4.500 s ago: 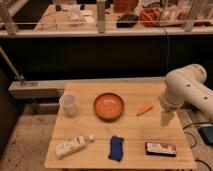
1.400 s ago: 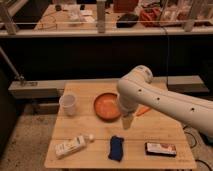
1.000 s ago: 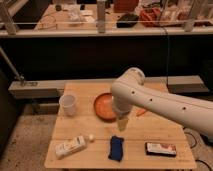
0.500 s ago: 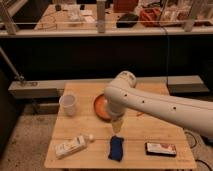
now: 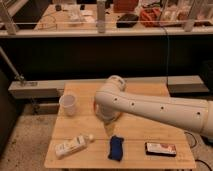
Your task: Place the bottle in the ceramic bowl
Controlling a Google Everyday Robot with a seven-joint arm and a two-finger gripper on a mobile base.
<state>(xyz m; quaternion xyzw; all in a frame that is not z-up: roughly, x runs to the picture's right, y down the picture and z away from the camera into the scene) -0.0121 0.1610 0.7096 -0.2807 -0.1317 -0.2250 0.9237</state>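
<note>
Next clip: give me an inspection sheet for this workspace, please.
Surface: wooden table, holding several things.
Job's things: bottle lying on its side at front left; ceramic bowl mostly hidden behind the arm.
Clutter: white cup upright at left; blue cloth at front middle; black-and-white box at front right.
Grippers: gripper open, empty, pointing down over the table between bottle and blue cloth.
Cables: thin cable down the dark panel behind.
Surroundings: cluttered workbench behind a rail; speckled floor.
</note>
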